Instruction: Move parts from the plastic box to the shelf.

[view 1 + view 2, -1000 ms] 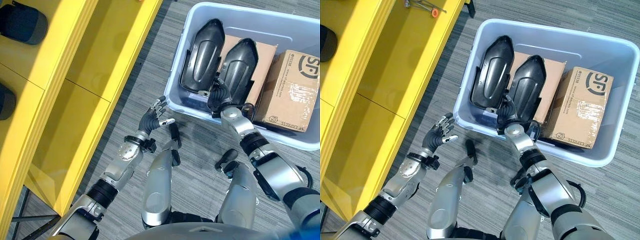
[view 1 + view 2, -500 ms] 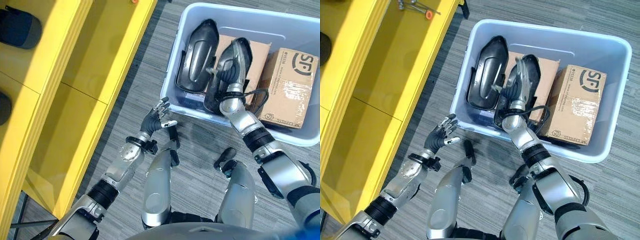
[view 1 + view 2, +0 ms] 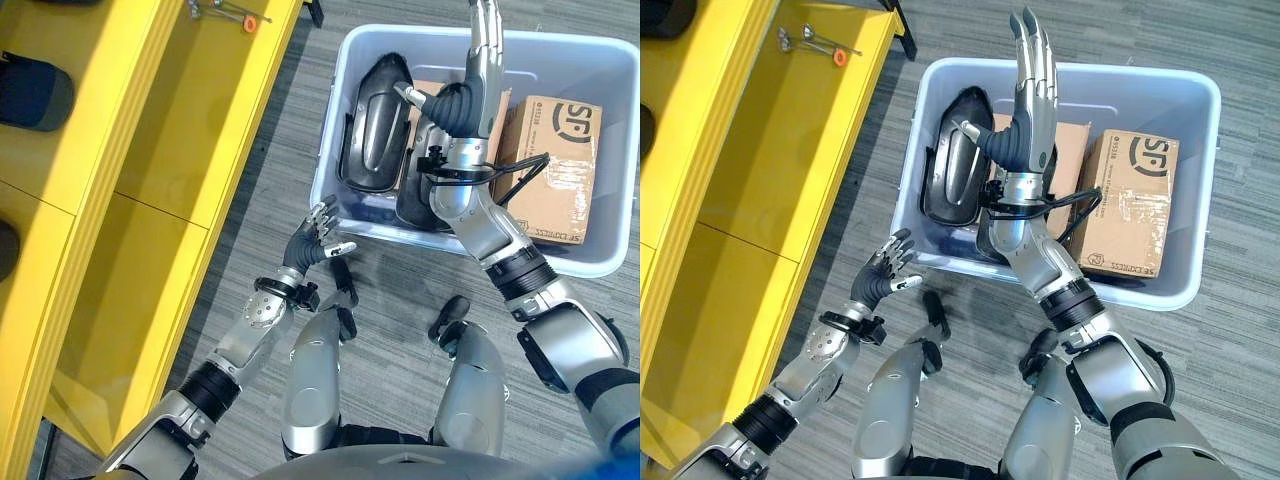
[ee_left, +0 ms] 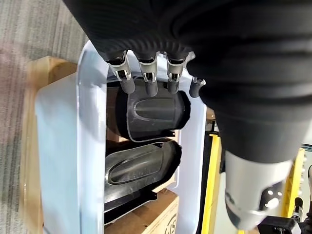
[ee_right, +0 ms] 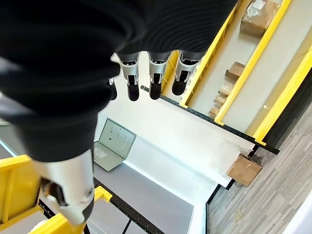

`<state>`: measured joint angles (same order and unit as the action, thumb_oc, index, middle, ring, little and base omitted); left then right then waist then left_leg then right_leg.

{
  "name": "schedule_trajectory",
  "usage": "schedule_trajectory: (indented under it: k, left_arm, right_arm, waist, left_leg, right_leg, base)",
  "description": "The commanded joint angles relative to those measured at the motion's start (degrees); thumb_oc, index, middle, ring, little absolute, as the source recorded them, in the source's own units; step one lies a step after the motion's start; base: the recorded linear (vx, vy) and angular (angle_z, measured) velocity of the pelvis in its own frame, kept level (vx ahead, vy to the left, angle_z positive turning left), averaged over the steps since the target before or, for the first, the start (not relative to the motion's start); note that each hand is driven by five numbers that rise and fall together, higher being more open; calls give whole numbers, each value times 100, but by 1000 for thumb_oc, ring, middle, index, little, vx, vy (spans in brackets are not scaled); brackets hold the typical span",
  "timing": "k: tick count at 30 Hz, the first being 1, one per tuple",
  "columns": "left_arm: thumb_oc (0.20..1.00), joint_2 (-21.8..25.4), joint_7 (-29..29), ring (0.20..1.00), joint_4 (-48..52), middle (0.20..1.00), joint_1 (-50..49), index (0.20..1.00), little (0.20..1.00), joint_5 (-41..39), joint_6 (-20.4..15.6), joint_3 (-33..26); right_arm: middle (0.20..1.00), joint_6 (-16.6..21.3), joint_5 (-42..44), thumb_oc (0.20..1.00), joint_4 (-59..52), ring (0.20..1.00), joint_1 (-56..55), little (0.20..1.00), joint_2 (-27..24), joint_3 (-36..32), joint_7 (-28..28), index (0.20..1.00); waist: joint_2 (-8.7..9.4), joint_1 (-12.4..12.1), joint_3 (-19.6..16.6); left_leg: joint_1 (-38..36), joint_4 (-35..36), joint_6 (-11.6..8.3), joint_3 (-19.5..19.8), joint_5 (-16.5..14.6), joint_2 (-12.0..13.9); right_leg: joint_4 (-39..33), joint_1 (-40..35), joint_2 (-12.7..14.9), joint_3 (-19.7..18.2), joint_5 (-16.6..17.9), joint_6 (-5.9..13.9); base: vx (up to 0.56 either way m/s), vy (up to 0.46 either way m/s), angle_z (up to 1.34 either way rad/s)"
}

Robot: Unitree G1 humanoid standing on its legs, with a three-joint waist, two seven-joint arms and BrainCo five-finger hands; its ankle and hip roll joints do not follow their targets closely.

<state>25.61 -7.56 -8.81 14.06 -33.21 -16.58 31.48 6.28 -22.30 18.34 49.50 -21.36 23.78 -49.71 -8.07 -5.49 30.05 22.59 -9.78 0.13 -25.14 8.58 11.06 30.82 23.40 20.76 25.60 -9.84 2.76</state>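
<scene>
Grey carpet, yellow shelf (image 3: 150, 130) alongside. Both black parts (image 3: 372, 125) lie in the plastic box (image 3: 560, 262). I see my right hand (image 3: 1032, 100) raised above it, fingers (image 3: 1035, 50) straight, empty; left hand (image 3: 312, 235) relaxed outside. I'd lower, curl round one part's edge.

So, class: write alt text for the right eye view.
The right robot hand, fingers straight, is raised above a pale blue plastic box holding two black parts and cardboard boxes. The left robot hand hangs open beside a yellow shelf.
</scene>
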Motion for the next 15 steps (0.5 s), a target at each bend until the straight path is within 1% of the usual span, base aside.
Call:
schedule_trajectory:
  k: [1, 4, 6, 9, 13, 14, 15]
  left_arm:
    - [1000, 23, -40, 1000, 335, 1000, -47, 1000, 1000, -103, -307, 158]
    - [1000, 31, -10, 1000, 334, 1000, -53, 1000, 1000, -117, -313, 136]
    - [1000, 51, -26, 1000, 354, 1000, -28, 1000, 1000, -134, -268, 113]
    - [1000, 38, 1, 1000, 325, 1000, 29, 1000, 1000, -118, -184, 75]
    - [1000, 68, 27, 1000, 358, 1000, 64, 1000, 1000, -157, -74, 38]
    - [1000, 65, 64, 1000, 369, 1000, 79, 1000, 1000, -138, -23, 9]
    - [1000, 60, 67, 1000, 376, 1000, 89, 1000, 1000, -129, -2, -1]
  right_arm:
    - [1000, -335, 431, 1000, -132, 1000, 233, 1000, -60, -237, -78, 1000]
    - [1000, -417, 646, 1000, 9, 1000, 199, 1000, -67, -235, -100, 1000]
    - [1000, -574, 932, 1000, 200, 1000, 115, 1000, -94, -267, 7, 1000]
    - [1000, -616, 1402, 1000, 621, 1000, 141, 1000, -117, -325, 99, 1000]
    - [1000, -741, 1786, 1000, 852, 1000, 161, 1000, -109, -393, 257, 1000]
    - [1000, -766, 2045, 1000, 1028, 1000, 144, 1000, -95, -402, 327, 1000]
    - [1000, -761, 2123, 1000, 1078, 1000, 147, 1000, -85, -403, 351, 1000]
  waist:
    - [24, -24, -25]
    - [24, -26, -25]
    - [39, -13, -25]
    - [52, -31, -25]
    - [53, -58, -25]
    - [50, -80, -25]
    - [49, -88, -25]
  left_leg:
    - [-355, -233, -448, -48, -718, 143]
    - [-368, -225, -446, -56, -716, 153]
    - [-349, -231, -451, -66, -719, 168]
    - [-299, -236, -455, -71, -706, 188]
    - [-258, -243, -459, -50, -707, 181]
    - [-207, -248, -458, -39, -705, 181]
    - [-192, -249, -457, -33, -704, 180]
  right_leg:
    - [-350, -6, -48, -174, 387, 391]
    - [-365, -19, -40, -164, 396, 395]
    - [-383, -18, -33, -149, 401, 401]
    - [-363, 18, -31, -127, 396, 392]
    - [-322, 50, -34, -106, 377, 383]
    - [-297, 88, -28, -92, 366, 375]
    - [-290, 98, -25, -88, 365, 373]
  base:
    - [0, 0, 0]
    - [1, -6, -4]
    - [-1, -7, -3]
    - [0, 0, 0]
    - [0, 0, 0]
    - [0, 0, 0]
    - [0, 0, 0]
